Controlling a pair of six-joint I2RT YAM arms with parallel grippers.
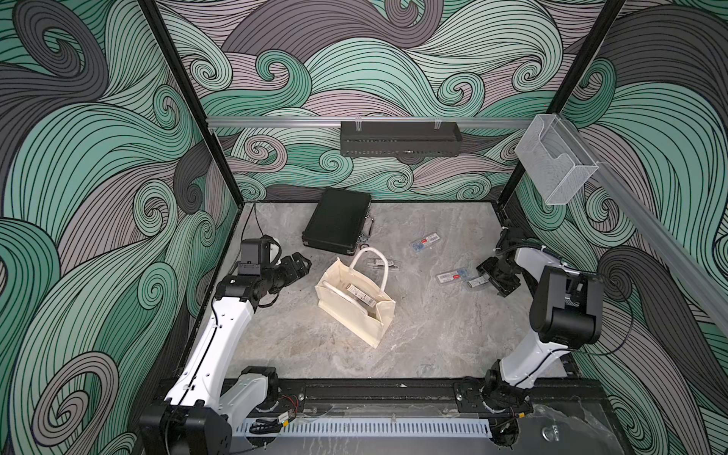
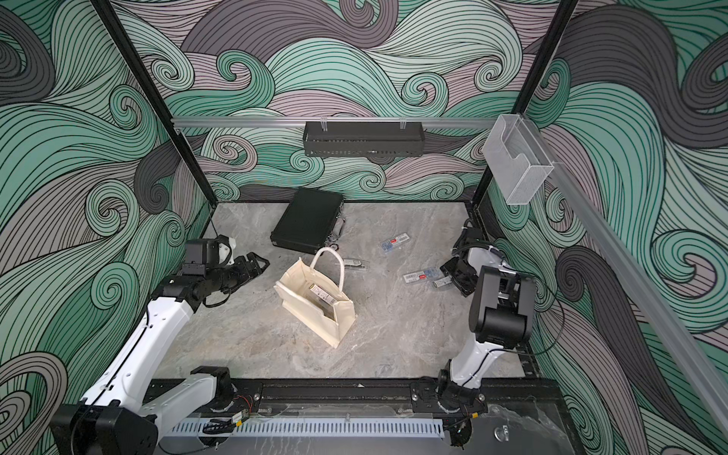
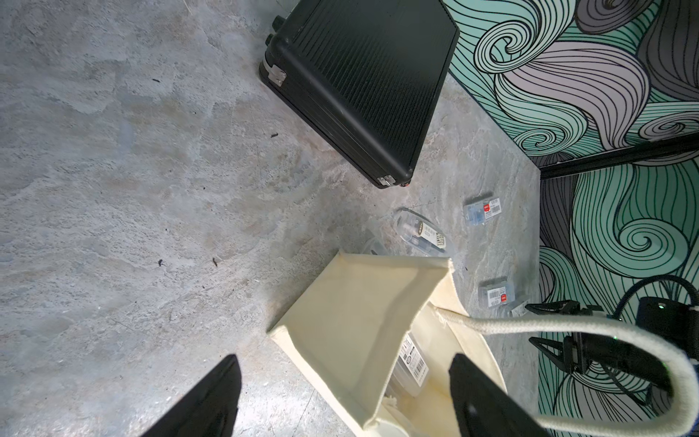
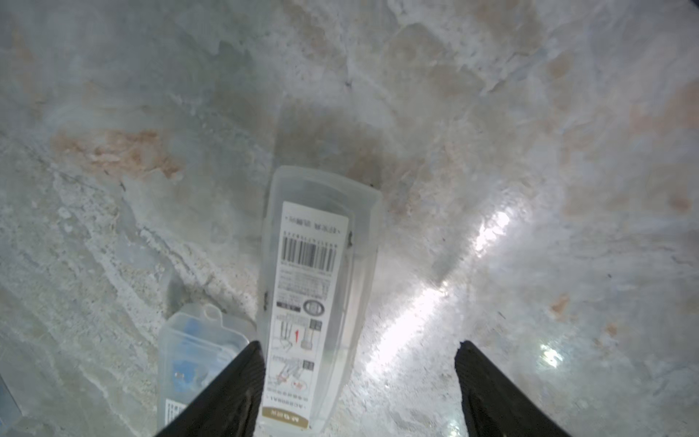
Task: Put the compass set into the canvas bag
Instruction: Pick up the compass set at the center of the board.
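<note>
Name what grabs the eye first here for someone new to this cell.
Past the teal swirl walls, the cream canvas bag stands open mid-table, a clear compass case already inside, black briefcase behind it. On the robot's right, the right gripper holds its jaws open around a second compass case on the marble table.

Both top views are taken from high above the front edge, aimed down and toward the back wall. The whole table [image 1: 433, 338] and both arms are shared, nearly alike.

The left wrist view is aimed obliquely down past the left gripper [image 3: 343, 357] at middle range. The canvas bag [image 3: 351, 310] and black briefcase [image 3: 359, 87] are shared with both top views.

The right wrist view is held very close to the table, aimed down past the right gripper [image 4: 359, 342] at a clear compass case [image 4: 314, 265].
</note>
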